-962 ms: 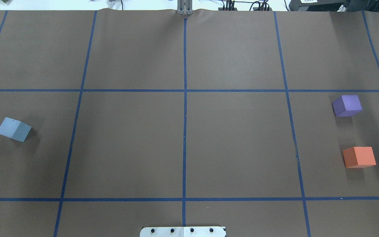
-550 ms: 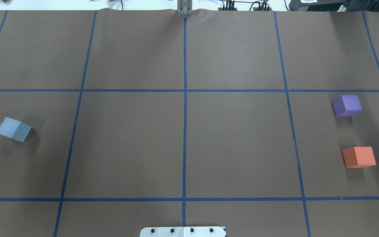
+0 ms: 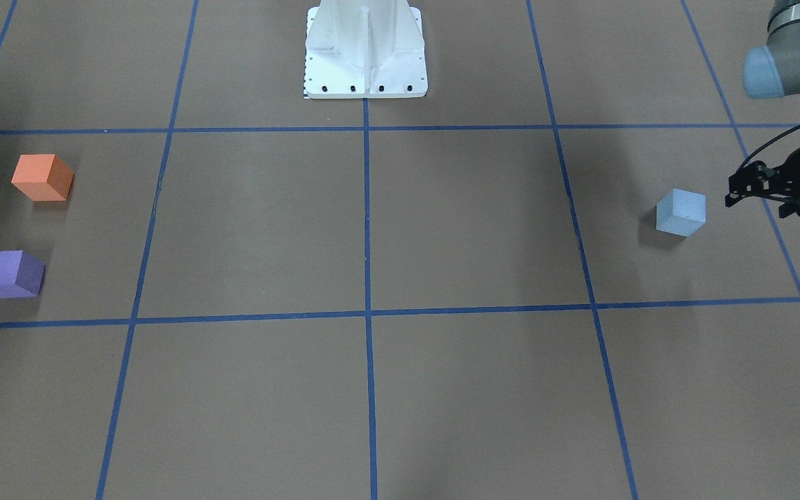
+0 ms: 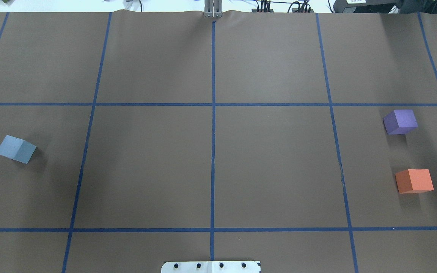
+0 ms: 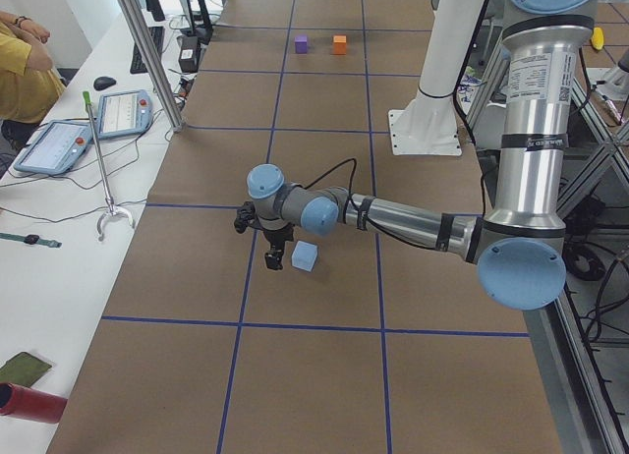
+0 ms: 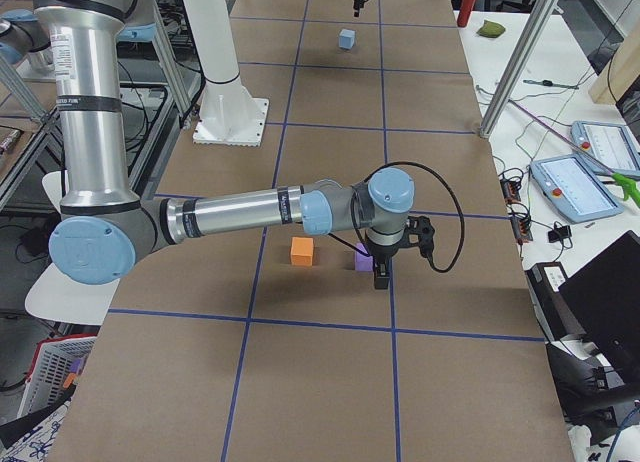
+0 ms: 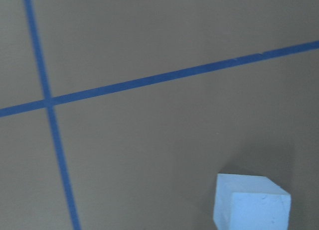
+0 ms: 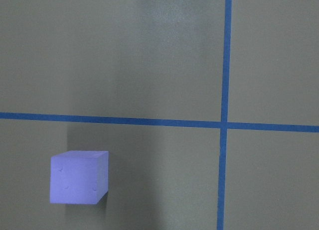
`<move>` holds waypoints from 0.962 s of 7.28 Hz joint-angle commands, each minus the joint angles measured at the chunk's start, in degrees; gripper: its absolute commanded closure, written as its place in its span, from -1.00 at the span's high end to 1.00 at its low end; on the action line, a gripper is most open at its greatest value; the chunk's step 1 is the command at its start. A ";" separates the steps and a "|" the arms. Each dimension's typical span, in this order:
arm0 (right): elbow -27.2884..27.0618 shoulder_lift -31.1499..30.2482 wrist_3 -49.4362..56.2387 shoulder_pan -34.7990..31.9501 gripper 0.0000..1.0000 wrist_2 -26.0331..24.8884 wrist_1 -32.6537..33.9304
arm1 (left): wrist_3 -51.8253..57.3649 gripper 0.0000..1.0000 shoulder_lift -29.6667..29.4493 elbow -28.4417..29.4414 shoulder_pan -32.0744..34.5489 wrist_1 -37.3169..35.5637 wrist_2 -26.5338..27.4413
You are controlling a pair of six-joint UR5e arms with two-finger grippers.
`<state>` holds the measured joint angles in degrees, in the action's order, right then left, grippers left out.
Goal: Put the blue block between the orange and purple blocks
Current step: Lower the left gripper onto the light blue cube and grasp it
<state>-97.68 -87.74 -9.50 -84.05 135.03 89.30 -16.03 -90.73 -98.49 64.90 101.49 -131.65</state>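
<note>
The light blue block (image 4: pixel 15 149) sits on the brown table at the robot's far left; it also shows in the front view (image 3: pixel 681 212) and low in the left wrist view (image 7: pixel 251 202). The purple block (image 4: pixel 400 121) and the orange block (image 4: pixel 414 181) sit at the far right with a gap between them. My left gripper (image 5: pixel 276 259) hangs just beside the blue block, apart from it; it is open. My right gripper (image 6: pixel 381 277) hangs beside the purple block (image 8: pixel 79 176); it is open.
The robot's white base plate (image 4: pixel 211 266) is at the near middle edge. Blue tape lines (image 4: pixel 213 151) divide the brown table cover into squares. Tablets and a stand (image 5: pixel 103 169) are on the side bench beyond the table's far edge.
A black part of my left wrist and its cable have come into the overhead view at the left edge, above the blue block. The three blocks have not moved.
</note>
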 commanded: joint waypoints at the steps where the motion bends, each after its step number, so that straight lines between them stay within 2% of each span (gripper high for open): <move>1: 0.12 0.29 -0.08 0.99 1.00 -0.12 -0.18 | -6.35 1.00 -0.06 0.31 -7.92 3.63 4.79; 2: 0.03 0.21 0.01 0.99 1.00 -0.03 -0.18 | -8.56 1.00 -0.23 0.93 -10.73 3.63 5.52; 7: 1.00 -0.32 0.01 2.04 1.00 0.14 -0.36 | -9.72 1.00 0.03 4.00 -11.99 3.81 5.53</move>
<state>-96.72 -88.02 -9.50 -82.40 135.14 88.99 -25.54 -90.53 -95.40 53.15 105.26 -126.12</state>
